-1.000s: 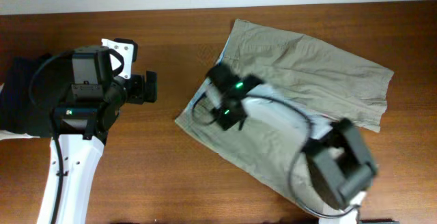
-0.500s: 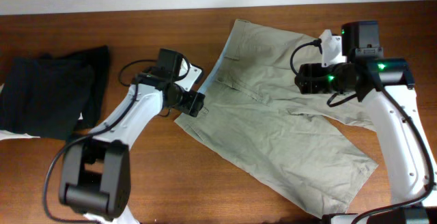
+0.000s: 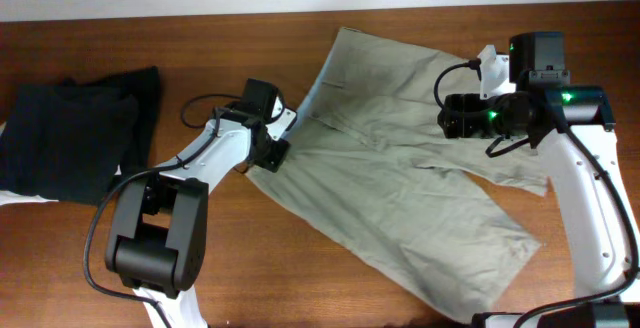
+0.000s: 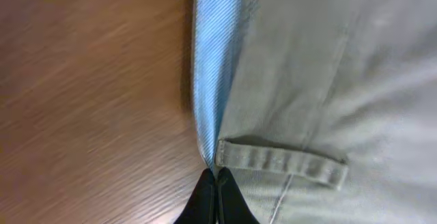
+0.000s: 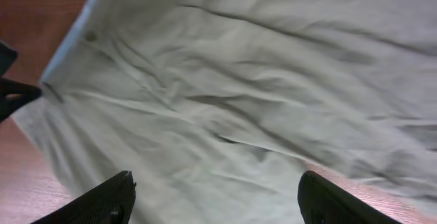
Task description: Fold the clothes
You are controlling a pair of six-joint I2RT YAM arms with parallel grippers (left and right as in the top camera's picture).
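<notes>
The clothes, light khaki-green shorts (image 3: 400,188), lie spread flat over the right half of the table. My left gripper (image 3: 277,155) sits at their left waistband edge. In the left wrist view its black fingertips (image 4: 216,179) are pressed together on the pale blue waistband lining (image 4: 212,67), beside a belt loop (image 4: 280,162). My right gripper (image 3: 447,118) hovers above the upper right leg of the shorts (image 5: 239,80). It is open (image 5: 217,190), its fingers stand wide apart and nothing is between them.
Black folded garments (image 3: 75,133) lie at the table's far left. Bare brown wood (image 3: 200,258) shows between them and the shorts. The left arm's base stands at the front left and the right arm's base at the front right.
My left gripper has reached the waistband edge and shut on it. The right gripper has opened wider. The shorts' lower leg has shifted a little to the left.
</notes>
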